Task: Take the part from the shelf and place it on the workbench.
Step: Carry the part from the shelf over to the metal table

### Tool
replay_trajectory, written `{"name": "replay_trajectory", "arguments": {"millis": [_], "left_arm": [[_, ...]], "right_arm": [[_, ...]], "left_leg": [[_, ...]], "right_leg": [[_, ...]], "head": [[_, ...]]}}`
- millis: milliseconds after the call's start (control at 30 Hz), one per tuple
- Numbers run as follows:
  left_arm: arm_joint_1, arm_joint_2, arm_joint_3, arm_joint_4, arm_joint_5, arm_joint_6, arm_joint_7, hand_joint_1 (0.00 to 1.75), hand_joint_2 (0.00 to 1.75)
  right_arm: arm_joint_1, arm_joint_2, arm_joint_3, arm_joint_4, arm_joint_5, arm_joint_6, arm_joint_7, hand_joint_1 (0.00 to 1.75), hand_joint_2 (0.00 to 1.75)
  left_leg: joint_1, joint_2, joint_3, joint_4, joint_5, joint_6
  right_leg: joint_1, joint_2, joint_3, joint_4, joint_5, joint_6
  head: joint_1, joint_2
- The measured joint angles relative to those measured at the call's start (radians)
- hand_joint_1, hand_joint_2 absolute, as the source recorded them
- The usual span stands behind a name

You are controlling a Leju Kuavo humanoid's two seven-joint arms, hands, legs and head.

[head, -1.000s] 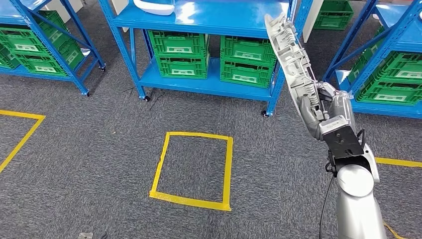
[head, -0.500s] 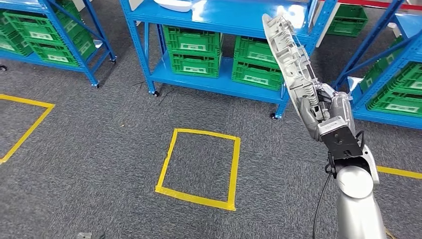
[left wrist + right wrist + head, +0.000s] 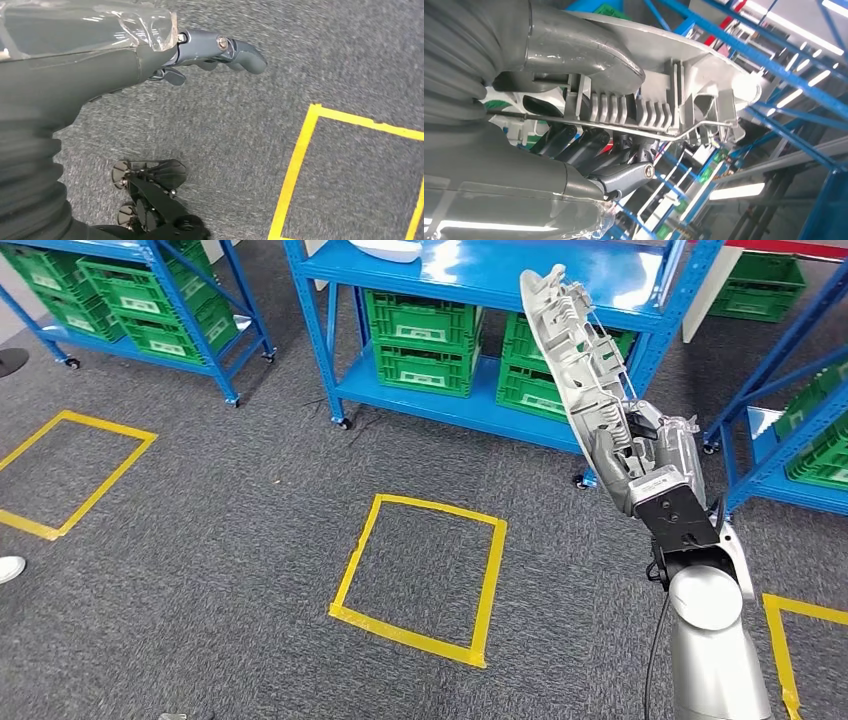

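My right hand (image 3: 655,465) grips a long grey-white plastic part (image 3: 580,370), ribbed on its inner side, and holds it up tilted in front of the blue shelf (image 3: 500,270). In the right wrist view the thumb and dark fingers (image 3: 574,145) clamp the ribbed part (image 3: 664,105) from both sides. Another white part (image 3: 388,249) lies on the shelf's upper board. My left hand (image 3: 220,50) hangs over the grey carpet, its fingers loosely curled and nothing in them.
Green crates (image 3: 425,330) fill the lower shelf boards, with more racks at left (image 3: 150,300) and right (image 3: 800,430). Yellow tape squares (image 3: 420,575) mark the grey carpet. A white shoe tip (image 3: 8,568) shows at the left edge.
The whole scene has shifted right across the frames, so the camera has turned left. My right hand keeps holding the part in about the same place in the picture.
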Motion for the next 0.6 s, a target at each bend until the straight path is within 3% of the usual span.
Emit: {"name": "replay_trajectory", "arguments": {"millis": [33,67,133,200,267,300,367,433,467,533,567,600], "left_arm": [[0.001,0.0,0.001,0.0,0.0,0.0,0.0,0.0,1.75],[0.001,0.0,0.002,0.0,0.0,-0.001,0.0,0.0,1.75],[0.001,0.002,0.003,0.0,-0.001,-0.002,0.0,0.0,1.75],[-0.001,0.003,0.004,0.0,-0.001,-0.004,-0.001,0.0,1.75],[0.0,0.004,0.007,0.0,-0.002,-0.006,-0.003,0.0,1.75],[0.002,0.004,0.009,0.0,-0.004,-0.006,-0.003,0.0,1.75],[0.003,0.004,0.01,0.0,-0.006,-0.007,-0.005,0.0,1.75],[0.0,0.004,0.011,0.001,-0.008,-0.008,-0.007,0.0,1.75],[-0.001,0.005,0.011,0.001,-0.009,-0.009,-0.008,0.0,1.75],[0.0,0.004,0.011,0.003,-0.01,-0.009,-0.01,0.0,1.75],[0.001,0.004,0.011,0.004,-0.011,-0.009,-0.011,0.0,1.75],[0.001,0.004,0.011,0.005,-0.011,-0.009,-0.012,0.0,1.75]], "right_arm": [[0.0,0.0,0.0,0.001,0.0,0.0,0.0,1.75,1.75],[-0.001,0.0,0.0,0.001,0.0,0.0,0.0,1.75,1.75],[-0.002,0.0,0.0,0.001,0.0,0.0,0.0,1.75,1.75],[-0.004,0.0,0.001,0.001,0.001,0.0,0.0,1.75,1.75],[-0.006,-0.001,0.001,0.001,0.001,-0.001,-0.002,1.75,1.75],[-0.007,-0.001,0.001,0.001,0.002,-0.001,-0.003,1.75,1.75],[-0.01,-0.004,0.003,0.002,0.004,-0.003,-0.006,1.75,1.75],[-0.009,-0.011,0.004,0.004,0.005,-0.004,-0.008,1.75,1.75],[-0.007,-0.013,0.004,0.006,0.006,-0.004,-0.008,1.75,1.75],[-0.003,-0.015,0.004,0.009,0.006,-0.004,-0.009,1.75,1.75],[-0.002,-0.016,0.005,0.009,0.006,-0.004,-0.009,1.75,1.75],[-0.002,-0.016,0.006,0.009,0.006,-0.005,-0.009,1.75,1.75]], "left_leg": [[0.0,0.002,0.008,-0.014,0.015,0.002],[-0.001,0.007,0.035,-0.067,0.044,0.006],[-0.01,0.04,0.108,-0.206,0.096,0.021],[-0.022,0.063,0.141,-0.276,0.112,0.033],[-0.029,0.046,0.139,-0.285,0.115,0.04],[-0.027,0.036,0.143,-0.294,0.121,0.043],[-0.022,0.015,0.153,-0.315,0.136,0.052],[-0.019,-0.006,0.153,-0.322,0.144,0.059],[-0.02,-0.019,0.15,-0.321,0.145,0.061],[-0.019,-0.046,0.146,-0.317,0.146,0.062],[-0.018,-0.059,0.145,-0.313,0.145,0.06],[-0.015,-0.073,0.144,-0.307,0.143,0.056]], "right_leg": [[0.001,-0.008,0.0,0.0,0.0,0.0],[0.003,-0.016,0.001,0.0,0.0,0.0],[0.008,-0.031,0.001,-0.001,0.0,0.001],[0.012,-0.048,0.001,-0.002,0.0,0.003],[0.011,-0.067,0.003,-0.006,0.0,0.011],[0.009,-0.065,0.004,-0.006,-0.002,0.015],[0.007,-0.029,-0.012,0.031,-0.026,0.016],[0.007,0.014,-0.065,0.14,-0.077,0.007],[0.007,0.023,-0.097,0.207,-0.103,0.004],[0.004,0.03,-0.128,0.27,-0.118,0.013],[0.0,0.032,-0.112,0.24,-0.1,0.024],[-0.005,0.038,-0.079,0.176,-0.071,0.036]], "head": [[0.0,0.0],[0.0,0.0],[0.0,0.0],[0.0,0.0],[0.0,0.0],[0.001,0.0],[0.004,0.0],[0.009,0.0],[0.012,0.0],[0.012,0.0],[0.013,0.0],[0.013,0.0]]}}
